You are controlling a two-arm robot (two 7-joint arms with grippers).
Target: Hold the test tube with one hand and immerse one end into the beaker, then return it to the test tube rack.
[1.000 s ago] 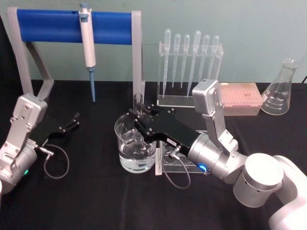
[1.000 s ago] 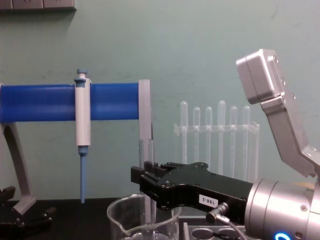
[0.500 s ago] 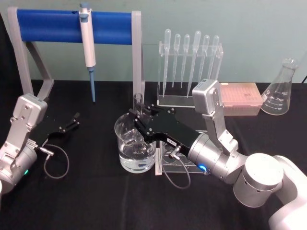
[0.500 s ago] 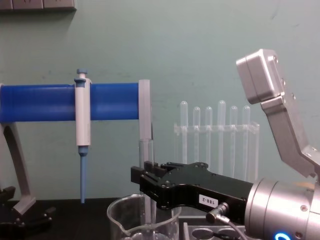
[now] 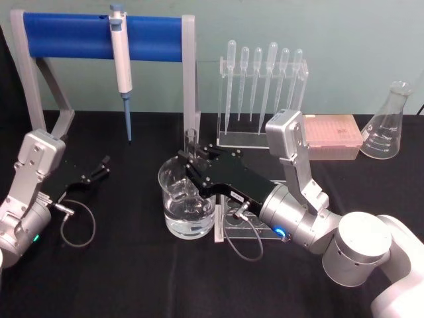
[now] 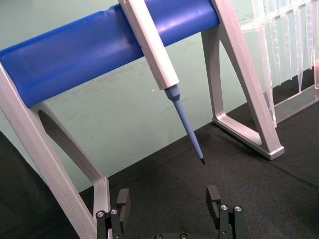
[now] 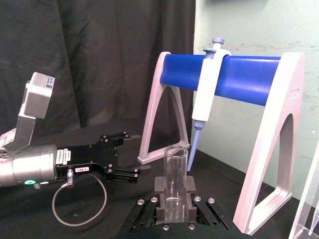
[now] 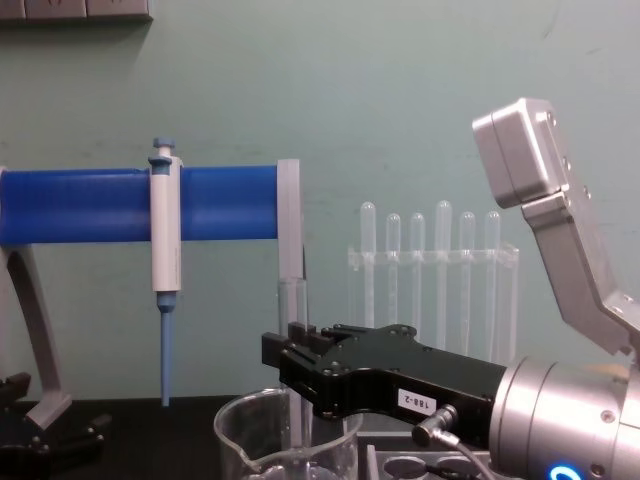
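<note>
The test tube [image 5: 191, 142] stands upright in my right gripper [image 5: 193, 165], which is shut on it; its open rim sticks up above the black fingers. The tube's lower part runs down inside the beaker [image 5: 173, 220], which holds some water; I cannot tell whether the tip reaches the water. In the chest view the tube [image 8: 291, 302] drops behind the right gripper [image 8: 292, 357] into the beaker [image 8: 238, 436]. The right wrist view shows the tube [image 7: 175, 172] clamped between the pads. My left gripper [image 5: 103, 165] rests open at the left, away from the beaker, with nothing in it [image 6: 168, 201].
A blue-barred stand [image 5: 73, 35] with a hanging pipette [image 5: 120, 63] is at the back left. A clear rack of plastic pipettes [image 5: 262, 86], a pink tip box [image 5: 332, 136] and a conical flask [image 5: 387, 126] line the back right. A clear tube rack [image 5: 240, 226] sits under my right gripper.
</note>
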